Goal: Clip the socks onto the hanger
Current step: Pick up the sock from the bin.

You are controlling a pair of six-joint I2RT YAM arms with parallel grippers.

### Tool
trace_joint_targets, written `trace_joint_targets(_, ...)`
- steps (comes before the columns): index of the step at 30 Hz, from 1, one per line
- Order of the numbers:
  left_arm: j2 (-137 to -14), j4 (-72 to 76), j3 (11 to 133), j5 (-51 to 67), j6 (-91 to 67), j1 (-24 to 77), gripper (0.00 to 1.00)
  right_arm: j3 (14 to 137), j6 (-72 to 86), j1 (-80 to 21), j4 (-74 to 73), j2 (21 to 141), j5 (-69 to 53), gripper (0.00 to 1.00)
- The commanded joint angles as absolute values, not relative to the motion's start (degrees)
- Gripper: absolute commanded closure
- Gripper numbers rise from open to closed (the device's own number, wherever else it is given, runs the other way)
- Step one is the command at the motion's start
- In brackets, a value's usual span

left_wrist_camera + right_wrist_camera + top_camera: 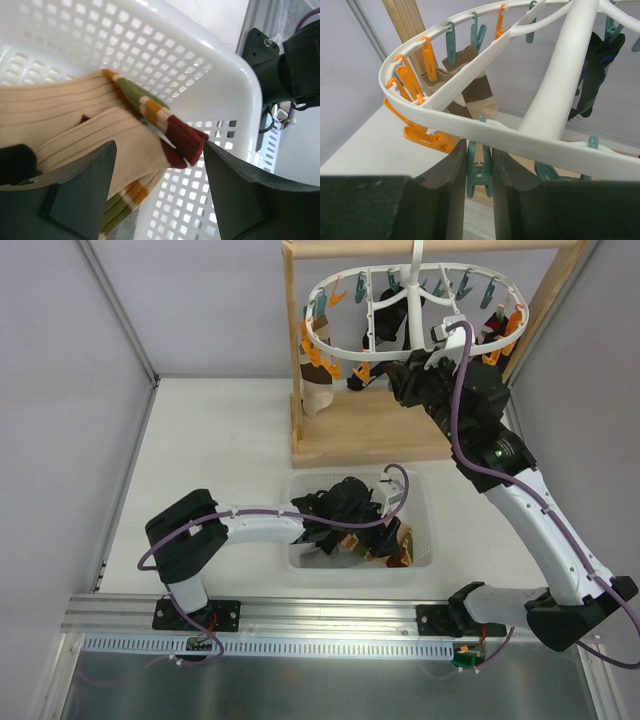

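The white oval hanger hangs from the wooden stand, with orange and teal clothespins along its rim. A brown-and-cream striped sock and a black sock hang clipped to it. Just under the near rim, my right gripper is shut on a teal clothespin. My left gripper is down in the white basket. Its jaws stand wide apart around cream ribbed socks whose cuffs carry green, orange and dark red bands. From above, the left fingers are hidden among the basket's socks.
The wooden stand has a post at the left and a flat base just behind the basket rim. Grey walls close in the table left and right. A metal rail runs along the near edge by the arm bases.
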State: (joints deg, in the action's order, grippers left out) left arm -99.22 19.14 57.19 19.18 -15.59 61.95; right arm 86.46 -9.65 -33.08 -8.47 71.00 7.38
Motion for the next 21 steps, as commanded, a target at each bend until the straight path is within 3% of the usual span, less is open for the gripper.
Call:
trace_joint_targets(1,-100.37,23.55,59.50,20.48,-15.47,63.63,0.30,86.22,-9.32,-32.87,-8.88,68.82,7.47,0.98)
trace_joint_targets(11,-103.80,24.61,61.26,21.09,-16.35,64.86,0.39,85.69,-9.32,-32.26,-9.05,68.03,7.03,0.98)
trace_joint_targets(13,-104.32,24.61,61.43,21.27,-16.43,65.30,0.54,85.78,-9.40,-32.17,-9.40,67.94,7.12,0.98)
trace_joint_targets(14,-104.24,24.61,61.44,21.27,-16.44,65.39,0.64,85.69,-9.40,-31.99,-9.32,67.85,7.03,0.98)
trace_joint_targets(15,-104.15,24.61,61.44,20.66,-16.61,65.48,0.80,85.69,-9.40,-31.99,-9.40,67.68,7.21,0.98)
trace_joint_targets(17,-103.71,24.61,61.00,19.17,-17.05,65.57,0.99,85.52,-9.32,-31.90,-9.23,67.68,7.12,0.98)
trace_joint_targets(21,-99.51,24.52,59.59,12.67,-17.49,65.39,1.00,85.43,-9.32,-31.82,-9.32,67.68,7.21,0.98)
